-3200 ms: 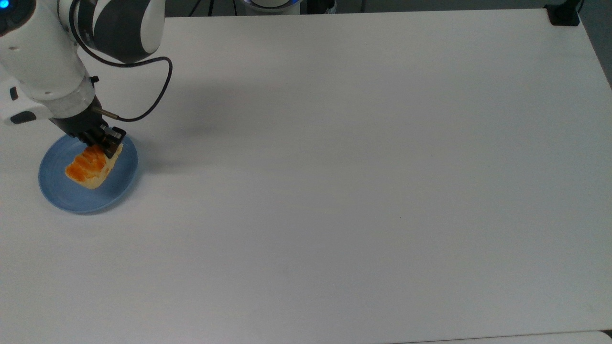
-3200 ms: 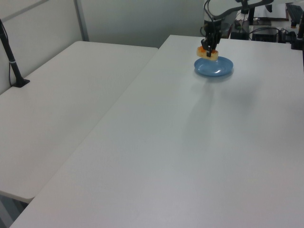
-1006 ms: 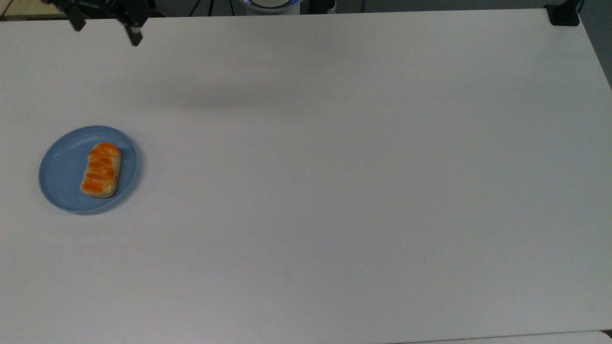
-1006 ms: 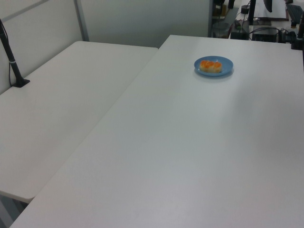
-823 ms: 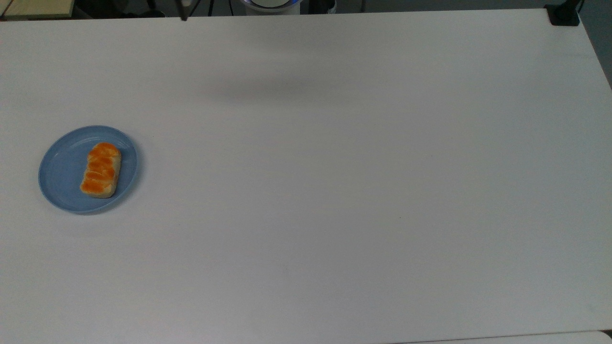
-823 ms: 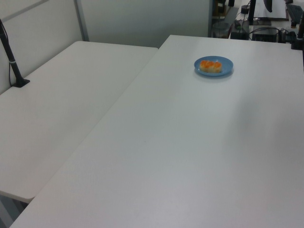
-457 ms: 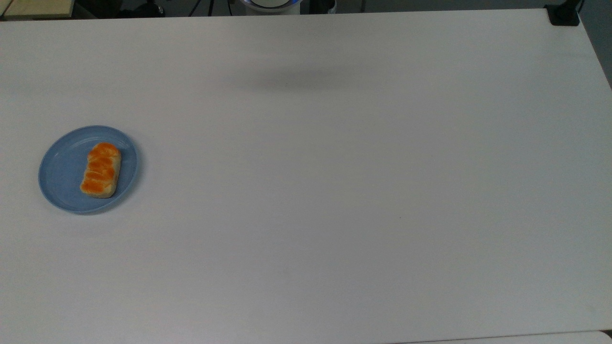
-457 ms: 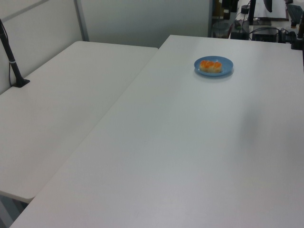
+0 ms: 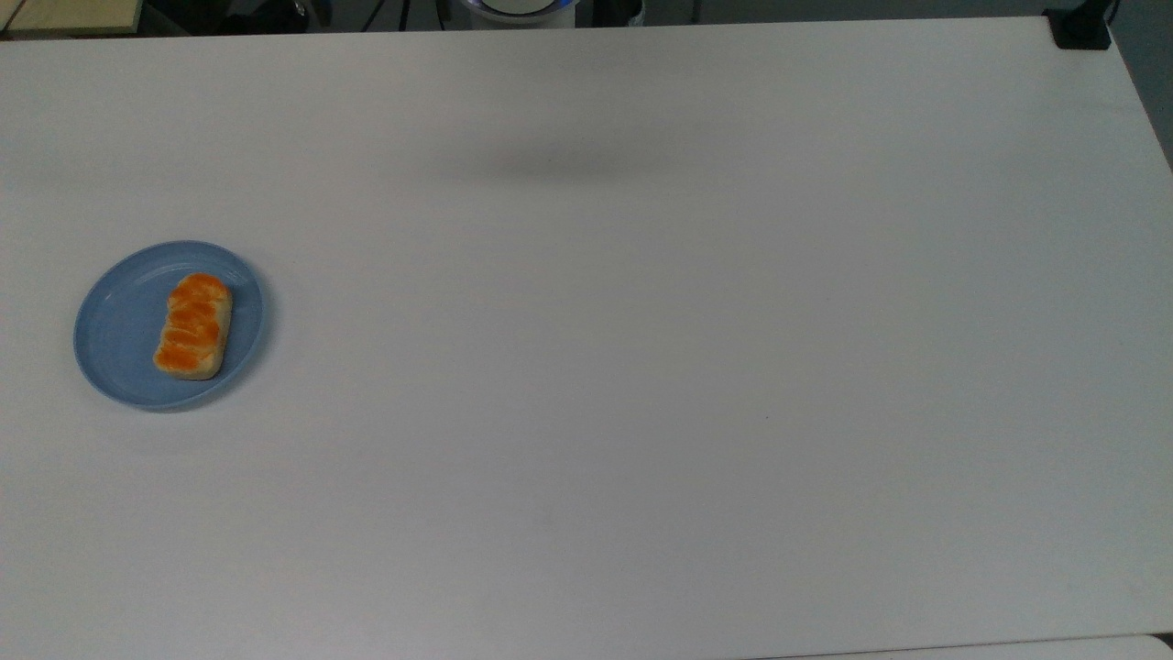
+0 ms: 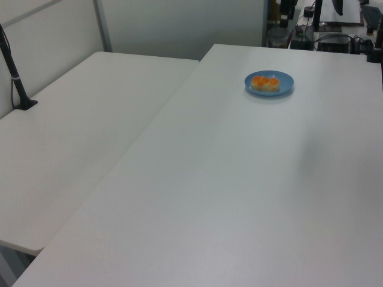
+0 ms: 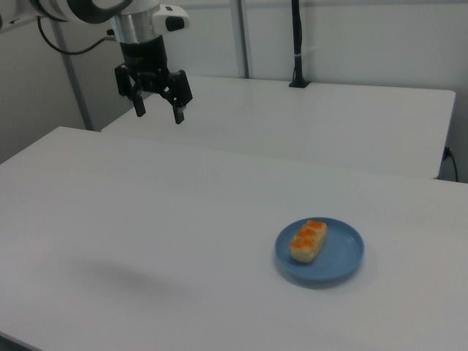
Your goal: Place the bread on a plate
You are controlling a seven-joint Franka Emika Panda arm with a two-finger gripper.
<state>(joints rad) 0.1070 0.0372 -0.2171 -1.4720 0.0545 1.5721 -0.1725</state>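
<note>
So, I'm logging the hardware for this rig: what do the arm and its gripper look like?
The arm is glossy white with dark grey joint sections and a silver collar at the wrist. A black cable loops beside it. The gripper is black, with two blocky jaws.

Only the plate (image 9: 119, 339) with bread (image 9: 192, 326) interrupts the table (image 9: 641, 367).

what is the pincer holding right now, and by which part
Nothing. The pincer hangs open and empty, high above the table, far from the bread loaf, which lies untouched on the blue plate.
</note>
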